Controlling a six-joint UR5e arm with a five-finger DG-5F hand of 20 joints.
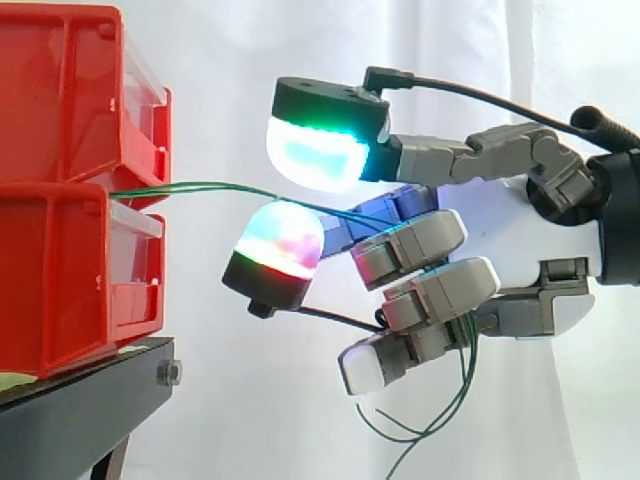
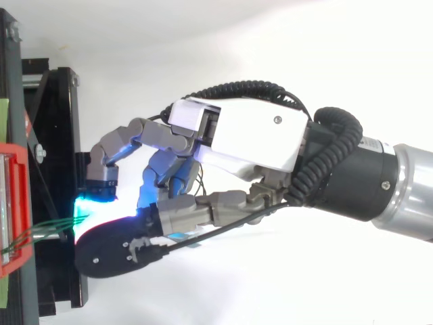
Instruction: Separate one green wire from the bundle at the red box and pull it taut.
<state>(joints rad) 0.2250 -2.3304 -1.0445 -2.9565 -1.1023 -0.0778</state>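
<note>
Two red bins [image 1: 60,280] are stacked at the left on a black stand [image 1: 80,400]. Thin green wires [image 1: 210,185] leave the gap between the bins and run right in a shallow arc into my hand [image 1: 540,250]. They pass between a green-white glowing pad [image 1: 315,150] above and a red-cyan pad [image 1: 280,245] below. Curled fingers close around the strands deeper in the hand. Loose wire ends [image 1: 440,400] hang in loops under it. From above, the hand [image 2: 250,135] sits right of the red box [image 2: 13,203], with the wires [image 2: 40,232] bridging the gap.
A white curtain hangs behind everything. The black stand's frame [image 2: 57,135] lies just left of the fingertips in the top view. The arm's wrist [image 2: 406,183] comes in from the right. There is free room below the hand.
</note>
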